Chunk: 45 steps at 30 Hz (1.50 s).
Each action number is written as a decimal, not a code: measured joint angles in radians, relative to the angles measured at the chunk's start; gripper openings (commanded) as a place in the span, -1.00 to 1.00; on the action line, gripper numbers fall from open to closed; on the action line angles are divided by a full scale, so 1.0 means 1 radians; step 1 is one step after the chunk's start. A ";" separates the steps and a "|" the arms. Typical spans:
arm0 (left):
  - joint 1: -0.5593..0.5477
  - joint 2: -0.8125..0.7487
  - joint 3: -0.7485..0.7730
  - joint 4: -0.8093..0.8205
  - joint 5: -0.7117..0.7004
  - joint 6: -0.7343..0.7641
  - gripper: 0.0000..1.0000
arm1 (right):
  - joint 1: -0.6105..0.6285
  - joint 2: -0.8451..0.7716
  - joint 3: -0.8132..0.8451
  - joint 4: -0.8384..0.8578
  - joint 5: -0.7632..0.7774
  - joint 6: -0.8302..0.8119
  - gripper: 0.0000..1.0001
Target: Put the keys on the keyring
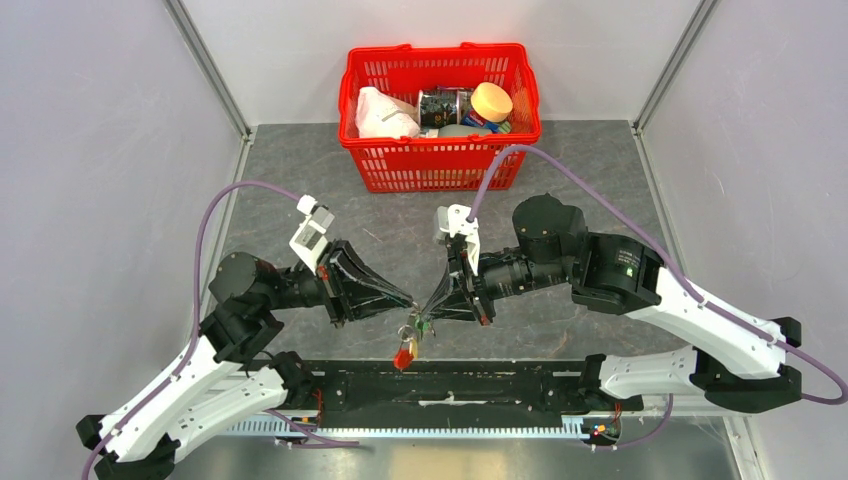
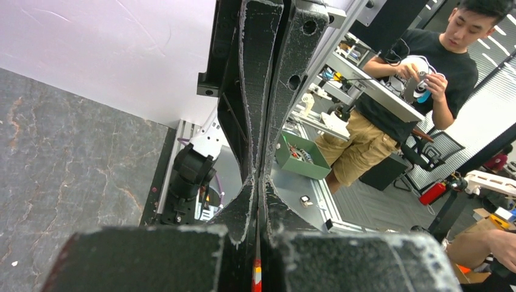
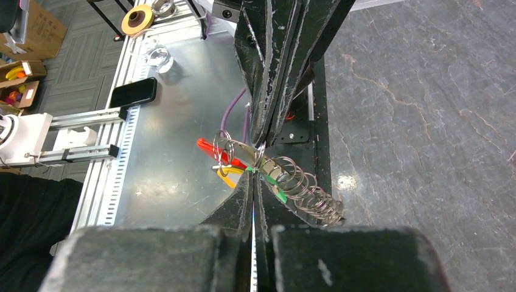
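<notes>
Threading step in hand. Left gripper (image 1: 409, 303) is clamped on the keyring (image 1: 405, 352), which hangs over the table's (image 1: 330, 200) near edge. Right gripper (image 1: 427, 312) is pinched shut on the green key (image 3: 278, 191), touching the ring. Next move likely calls for fine alignment of the key's hole with the ring.

The basket (image 1: 437, 165) is bright red mesh. In front of it the table (image 1: 400, 225) is dark grey, stone-patterned with pale veins. Nearer still, the left gripper (image 1: 408, 302) and right gripper (image 1: 426, 308) are matte black (whitish scuffing along their edges). The keyring (image 1: 405, 352) is silvery, beside a red and a yellow-orange key head. Among the keys (image 3: 280, 196) one head is green. The coiled spring (image 3: 307, 191) is silvery.
</notes>
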 measured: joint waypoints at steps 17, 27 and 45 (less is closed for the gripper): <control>0.000 -0.002 -0.017 0.043 -0.089 -0.029 -0.95 | 0.021 0.000 -0.019 0.043 0.050 -0.009 -1.00; 0.000 -0.011 -0.028 0.045 -0.108 -0.031 -0.95 | 0.031 -0.005 -0.019 0.045 0.064 -0.014 -1.00; -0.002 -0.027 -0.049 0.042 -0.193 -0.031 -0.95 | 0.040 -0.060 -0.019 0.070 0.032 -0.002 -1.00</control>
